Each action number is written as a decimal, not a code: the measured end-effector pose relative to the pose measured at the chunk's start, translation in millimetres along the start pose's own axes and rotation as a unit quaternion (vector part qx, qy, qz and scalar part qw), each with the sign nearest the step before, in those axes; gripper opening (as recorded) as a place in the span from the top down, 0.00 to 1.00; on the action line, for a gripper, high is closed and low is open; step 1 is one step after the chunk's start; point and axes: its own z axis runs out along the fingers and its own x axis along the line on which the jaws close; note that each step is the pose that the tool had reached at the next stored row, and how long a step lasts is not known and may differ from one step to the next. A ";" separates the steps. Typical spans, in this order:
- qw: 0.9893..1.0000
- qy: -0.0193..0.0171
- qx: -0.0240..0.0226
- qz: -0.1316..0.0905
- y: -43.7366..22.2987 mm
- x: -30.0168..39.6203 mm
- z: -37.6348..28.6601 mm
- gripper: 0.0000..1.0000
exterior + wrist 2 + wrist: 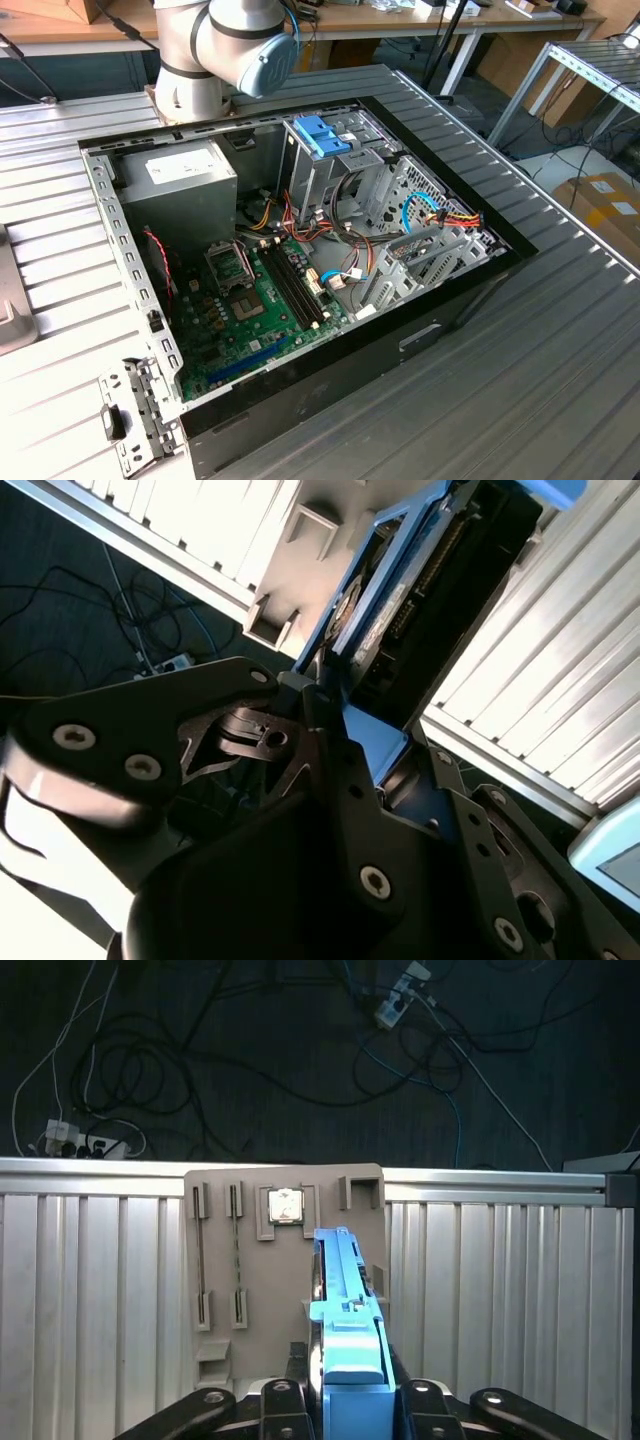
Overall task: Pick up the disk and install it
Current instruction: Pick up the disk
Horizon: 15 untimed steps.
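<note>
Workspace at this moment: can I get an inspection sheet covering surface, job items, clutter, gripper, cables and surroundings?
surface: ribbed metal table carrying an open computer case
job's things: blue-railed disk, seen edge-on, over a beige tray
clutter: chip in the tray; metal bracket at the case's corner
grippers: gripper at the disk's near end; it holds the disk
cables: coloured wires inside the case; cords on the floor
surroundings: bench, cardboard box

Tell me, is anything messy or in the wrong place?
Nothing looks broken or spilled. The computer case lies open with loose coloured wires inside, and a small metal bracket sits outside its corner on the table. The disk is up on its edge at a beige holder, not flat.
</note>
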 end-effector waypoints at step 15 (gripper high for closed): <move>1.000 0.000 0.000 0.000 11.3 0.0 1.9 0.63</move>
